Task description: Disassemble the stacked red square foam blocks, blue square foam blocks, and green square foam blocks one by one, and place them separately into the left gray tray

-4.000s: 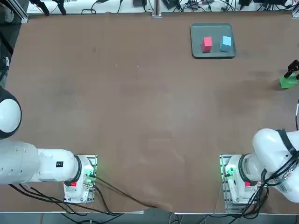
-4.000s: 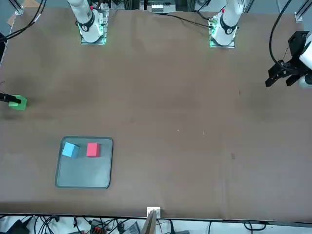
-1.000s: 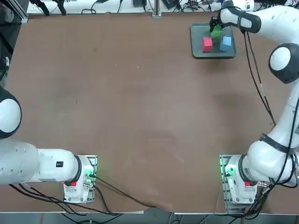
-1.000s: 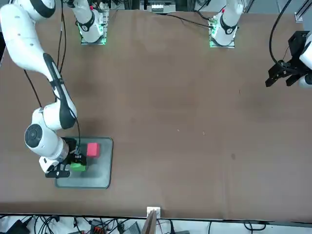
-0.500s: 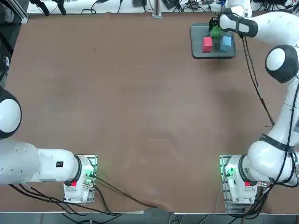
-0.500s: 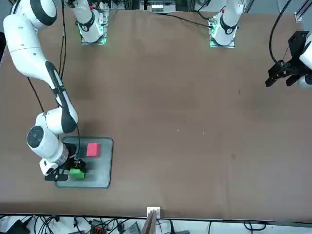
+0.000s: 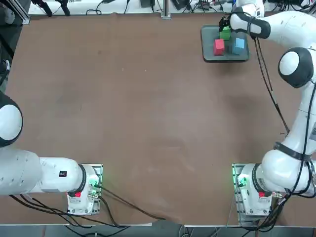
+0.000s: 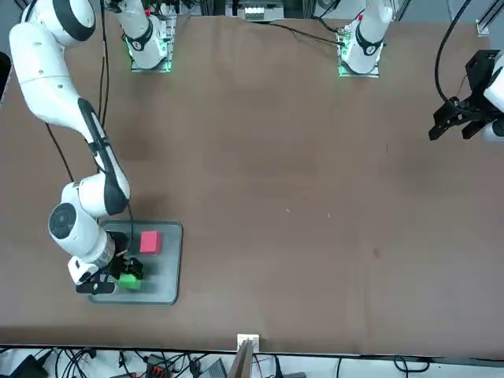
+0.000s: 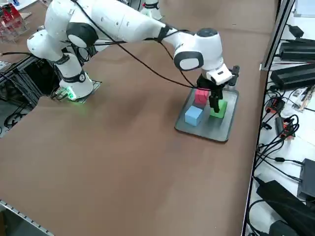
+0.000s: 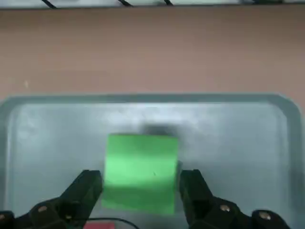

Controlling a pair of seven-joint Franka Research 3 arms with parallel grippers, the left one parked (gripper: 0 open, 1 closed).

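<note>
My right gripper (image 10: 142, 186) is open, one finger on each side of the small green foam cube (image 10: 141, 171) sitting in the flat gray tray (image 10: 248, 143).

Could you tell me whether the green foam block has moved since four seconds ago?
Yes. The green block left the table's right edge and now rests inside the gray tray, behind the red block, between the open right end effector's fingers.

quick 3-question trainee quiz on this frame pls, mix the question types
1. True or false: the green block rests in the gray tray.
2. The right gripper is: A) shut on the green block, B) open around it, C) away from the tray.
3. Fill in: besides the green one, the tray holds the red block and the ___ block.

Key: 1 true; 2 B; 3 blue.
</note>
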